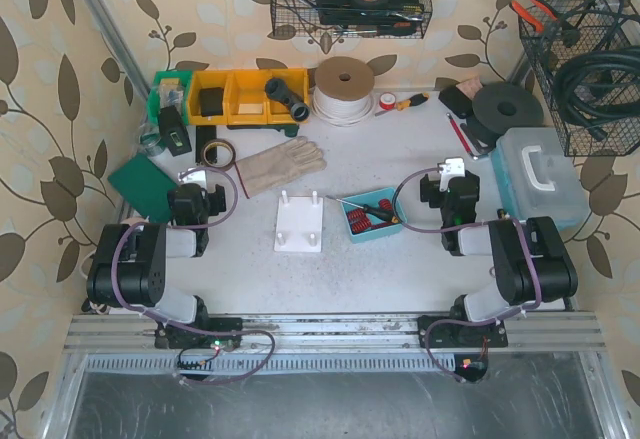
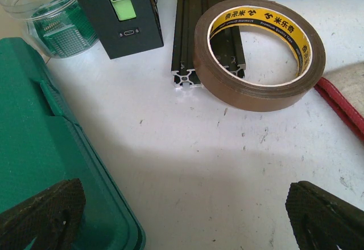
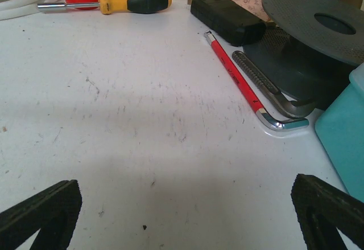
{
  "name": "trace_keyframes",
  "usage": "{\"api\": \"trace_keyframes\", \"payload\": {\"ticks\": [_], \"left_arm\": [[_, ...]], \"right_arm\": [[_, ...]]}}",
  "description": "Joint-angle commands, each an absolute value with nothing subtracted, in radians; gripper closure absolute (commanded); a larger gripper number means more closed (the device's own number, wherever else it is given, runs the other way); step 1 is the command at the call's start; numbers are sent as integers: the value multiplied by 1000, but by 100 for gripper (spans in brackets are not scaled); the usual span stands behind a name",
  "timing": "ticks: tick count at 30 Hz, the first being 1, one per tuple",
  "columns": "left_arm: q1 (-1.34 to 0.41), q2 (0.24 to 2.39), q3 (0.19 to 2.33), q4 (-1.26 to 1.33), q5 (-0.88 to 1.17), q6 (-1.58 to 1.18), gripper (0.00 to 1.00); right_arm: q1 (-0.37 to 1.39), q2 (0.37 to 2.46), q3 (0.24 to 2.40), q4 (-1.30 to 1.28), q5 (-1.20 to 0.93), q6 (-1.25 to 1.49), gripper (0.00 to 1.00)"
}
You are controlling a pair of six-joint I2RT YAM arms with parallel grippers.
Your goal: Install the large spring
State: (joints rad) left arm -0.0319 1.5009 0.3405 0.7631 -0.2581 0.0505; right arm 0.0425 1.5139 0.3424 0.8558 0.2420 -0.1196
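1. I am hanging my left gripper (image 2: 182, 218) over the white table (image 2: 187, 147) with its jaws spread wide and nothing between them. The green case (image 2: 34, 147) is lying on its left and the brown tape roll (image 2: 256, 93) ahead.
2. I am holding my right gripper (image 3: 185, 216) just as wide apart and empty, with a red hex key (image 3: 233, 70) lying ahead to the right.
3. The red springs (image 1: 358, 223) are lying in the blue tray (image 1: 365, 197), between my two grippers and nearer the right one. I cannot tell which is the large one.
4. The white base (image 1: 300, 231) with four upright pegs is standing just left of that tray.
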Motion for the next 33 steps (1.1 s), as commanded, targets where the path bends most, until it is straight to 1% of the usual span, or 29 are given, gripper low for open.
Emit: {"api": "trace_keyframes", "payload": {"ticks": [1, 28, 30, 32, 33], "left_arm": [[-26, 1493, 368, 775, -258, 40, 2], [-35, 1488, 363, 780, -269, 45, 2], [-54, 1472, 363, 773, -372, 28, 2], [-65, 1419, 382, 700, -405, 26, 2], [-74, 1386, 426, 617, -433, 23, 2]], "right_arm": [[36, 1503, 360, 852, 224, -106, 0], [37, 1499, 356, 858, 224, -107, 0], [43, 1492, 349, 869, 238, -113, 0], [66, 1434, 351, 831, 266, -129, 0], [77, 1375, 358, 769, 275, -137, 0]]}}
